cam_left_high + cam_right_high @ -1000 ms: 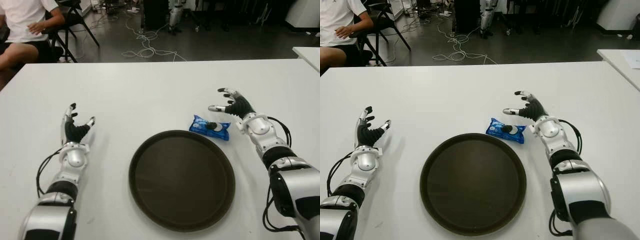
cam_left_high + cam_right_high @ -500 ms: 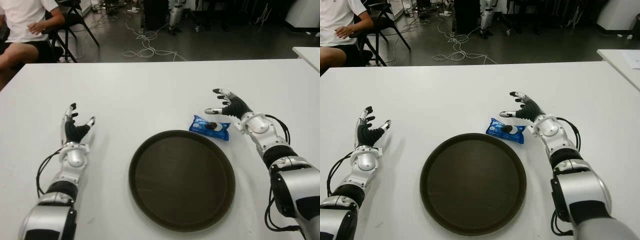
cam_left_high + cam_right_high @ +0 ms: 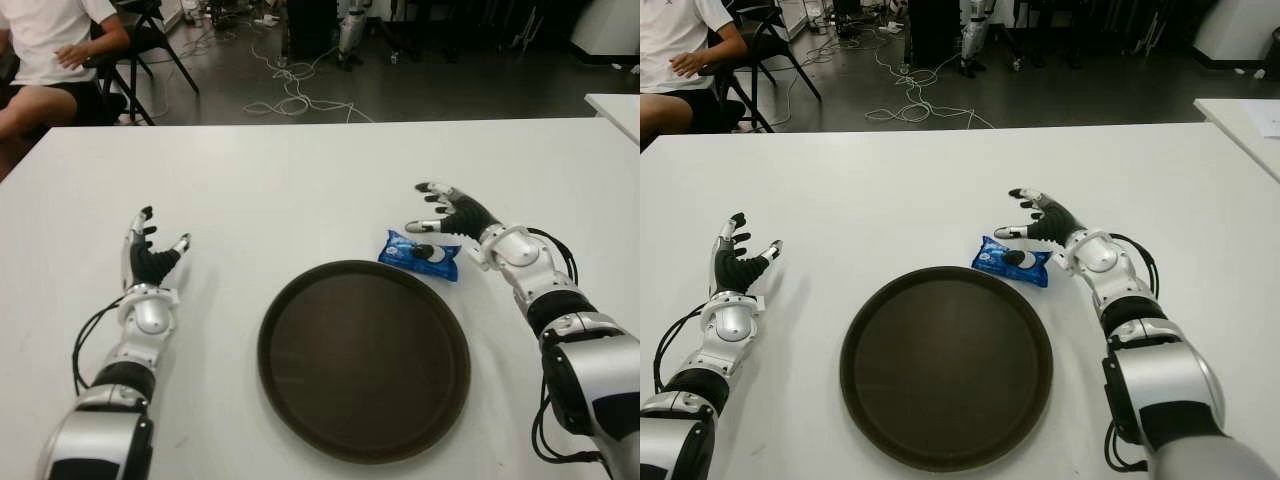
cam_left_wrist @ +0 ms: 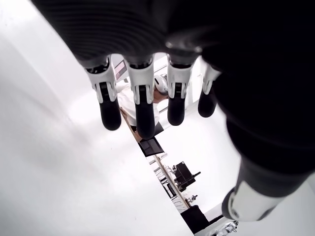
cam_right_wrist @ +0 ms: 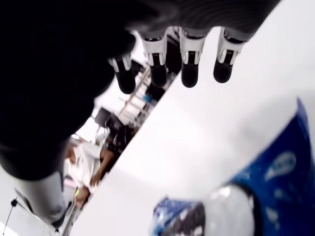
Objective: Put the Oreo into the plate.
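Right hand (image 3: 447, 211), fingers spread, above blue Oreo packet (image 3: 420, 254) beside plate (image 3: 300, 300); left hand (image 3: 148, 250) open, idle.

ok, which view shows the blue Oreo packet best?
Either eye view: the whole blue Oreo packet lies flat on the white table, just beyond the dark round plate. The right wrist view catches only part of it, close up; the left wrist view shows none.
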